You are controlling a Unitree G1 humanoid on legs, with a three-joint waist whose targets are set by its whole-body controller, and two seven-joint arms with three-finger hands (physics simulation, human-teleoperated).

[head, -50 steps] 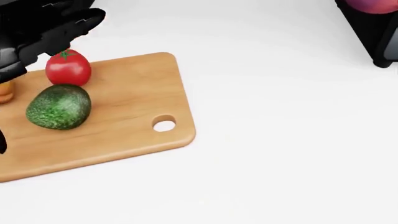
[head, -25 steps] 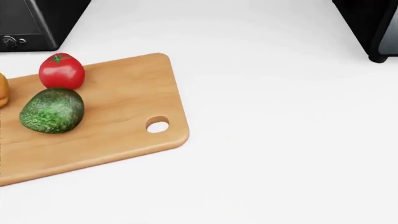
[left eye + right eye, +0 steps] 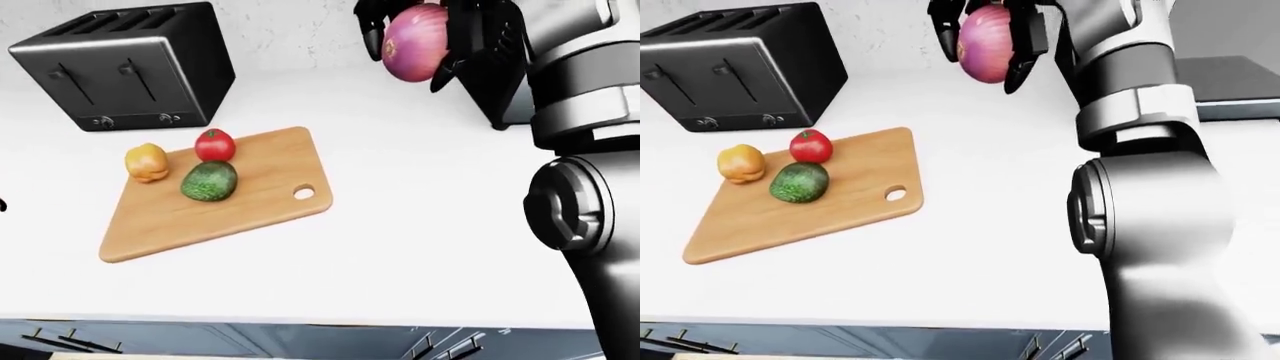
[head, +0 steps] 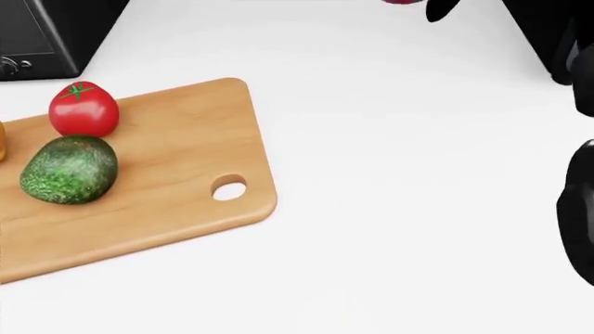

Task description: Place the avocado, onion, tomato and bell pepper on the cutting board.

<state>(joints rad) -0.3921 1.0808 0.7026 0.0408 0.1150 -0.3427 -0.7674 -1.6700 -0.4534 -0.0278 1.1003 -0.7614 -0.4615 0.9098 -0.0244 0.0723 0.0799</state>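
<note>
A wooden cutting board (image 3: 230, 202) lies on the white counter, left of centre in the left-eye view. On it stand a red tomato (image 3: 214, 145) and a green avocado (image 3: 209, 181), touching. An orange-yellow bell pepper (image 3: 147, 162) sits at the board's top-left corner. High above the counter, right of the board, my right hand (image 3: 415, 54) is shut on a purple onion (image 3: 412, 36), dark fingers wrapped around it. The head view shows the tomato (image 4: 83, 109) and the avocado (image 4: 69, 169) close up. My left hand does not show.
A black toaster (image 3: 130, 67) stands above the board's left end. A black appliance (image 3: 495, 97) stands behind the right hand. My right arm (image 3: 1150, 210) fills the right side of both eye views. The counter's near edge (image 3: 300, 324) runs along the bottom.
The left hand has left the top left of the head view. The onion in the right hand has moved left along the top. The picture has shifted slightly.
</note>
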